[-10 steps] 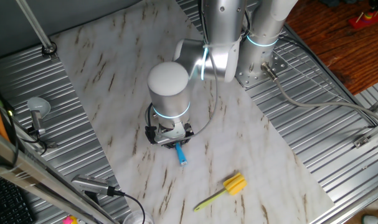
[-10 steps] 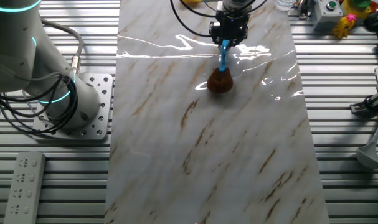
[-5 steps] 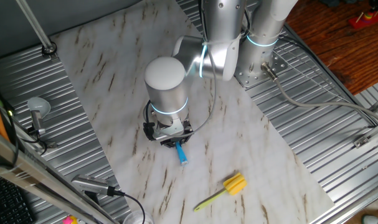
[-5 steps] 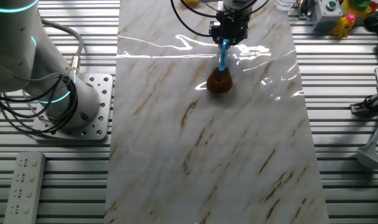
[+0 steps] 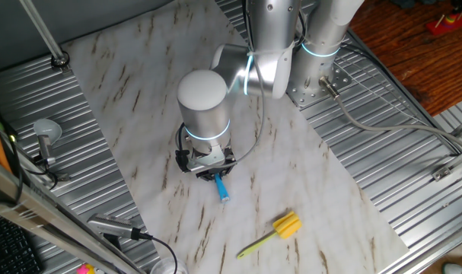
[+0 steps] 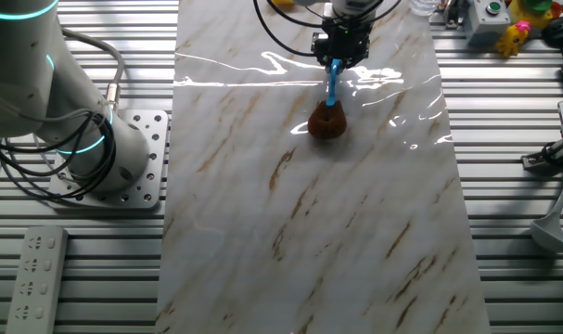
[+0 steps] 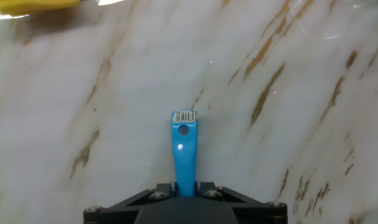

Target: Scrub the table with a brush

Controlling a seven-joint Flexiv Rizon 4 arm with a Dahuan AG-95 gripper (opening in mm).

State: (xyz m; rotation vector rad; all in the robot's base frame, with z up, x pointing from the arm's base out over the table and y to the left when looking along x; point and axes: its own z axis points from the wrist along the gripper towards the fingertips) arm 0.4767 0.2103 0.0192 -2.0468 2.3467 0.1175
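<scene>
In the hand view the tool [image 7: 185, 190] is clamped on the brush [image 7: 184, 149], whose blue handle juts out ahead with a barcode label at its tip. Beyond, the tabletop [image 7: 114, 93] spreads white with brown streaks. Farthest, top left, a blurred yellow brush [image 7: 36, 5] lies apart.

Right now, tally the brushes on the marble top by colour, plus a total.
Blue-handled, brown-bristled: 1, the brush, handle clamped in the gripper, bristles on the table.
Yellow: 1, the yellow brush, lying loose on the marble.
Total: 2
</scene>
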